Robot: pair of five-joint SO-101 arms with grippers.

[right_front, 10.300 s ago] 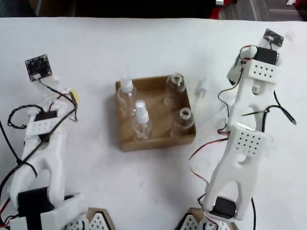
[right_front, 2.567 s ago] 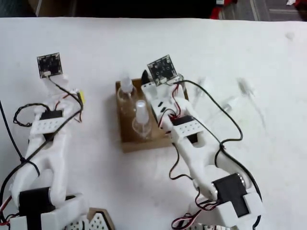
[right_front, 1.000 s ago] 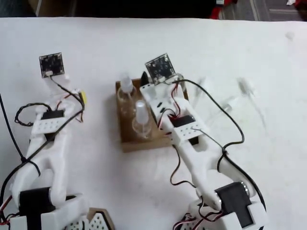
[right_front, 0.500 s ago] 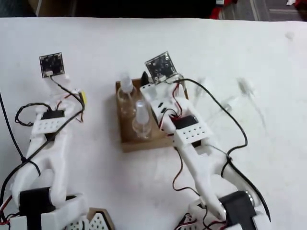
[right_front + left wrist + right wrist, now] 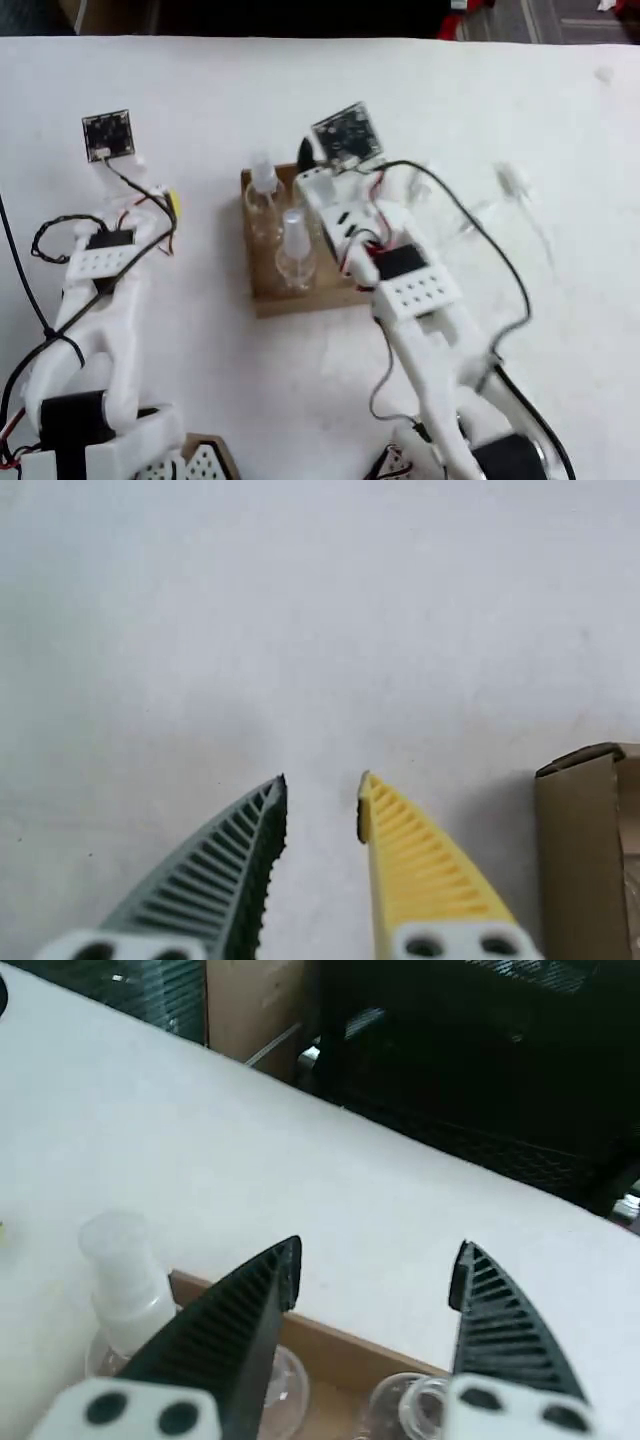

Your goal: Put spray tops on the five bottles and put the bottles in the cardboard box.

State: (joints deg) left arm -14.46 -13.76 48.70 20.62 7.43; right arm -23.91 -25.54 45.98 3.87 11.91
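The cardboard box (image 5: 262,296) sits mid-table. Two clear bottles with spray tops stand in its left half, one at the back (image 5: 263,185) and one nearer the front (image 5: 294,238). My right gripper (image 5: 375,1265) hangs open over the box's back edge (image 5: 330,1345), with nothing between its black fingers. Beneath it I see the capped bottle (image 5: 120,1275) and the bare neck of an uncapped bottle (image 5: 420,1400). The right arm (image 5: 410,285) hides the box's right half from above. My left gripper (image 5: 322,780) is open a little above bare table, left of the box corner (image 5: 590,810).
Loose clear spray tops lie on the white table right of the box, one close by (image 5: 420,180) and one farther out (image 5: 512,180). The left arm (image 5: 95,265) rests at the table's left side. Dark furniture stands beyond the far table edge (image 5: 400,1140).
My right arm came from the far right to over the box; in the last second its wrist shifted slightly right and its elbow swung toward the front right. The left arm stayed still.
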